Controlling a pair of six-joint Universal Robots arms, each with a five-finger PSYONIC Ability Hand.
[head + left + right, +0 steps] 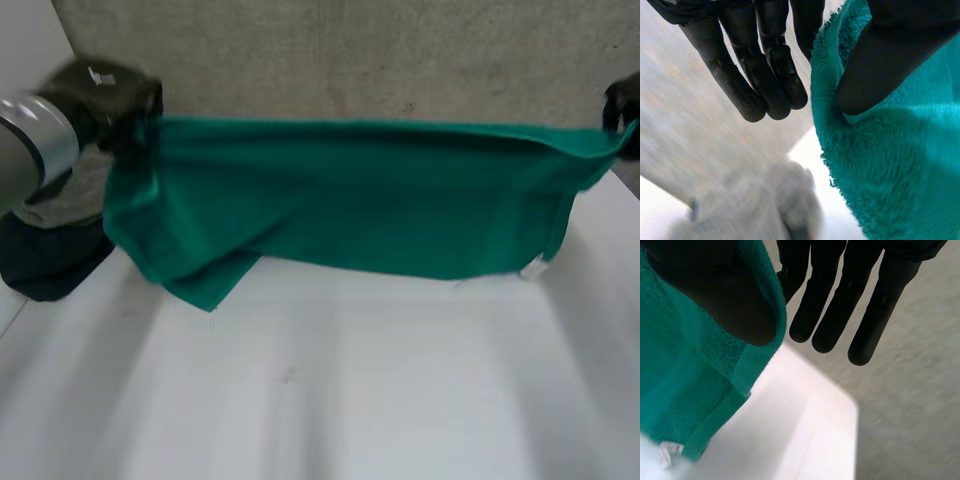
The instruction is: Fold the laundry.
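A green towel (pixel 350 200) hangs stretched between my two hands above the white table (pixel 330 390), its lower edge hanging free above the tabletop. My left hand (pixel 110 95) pinches the towel's upper left corner. In the left wrist view its thumb (pixel 890 55) presses the towel (pixel 900 165) while the straight fingers (pixel 755 60) stand beside the cloth's edge. My right hand (pixel 622 100) holds the upper right corner. In the right wrist view its thumb (pixel 715 285) lies on the towel (pixel 685 390), with the fingers (pixel 840 295) straight beside it.
A grey cloth (pixel 65 200) lies on a dark cloth (pixel 50 265) at the table's left edge, under my left arm; the grey cloth (pixel 755 205) also shows below my left hand. A grey wall (pixel 350 60) stands behind the table. A white label (pixel 535 268) hangs at the towel's lower right corner.
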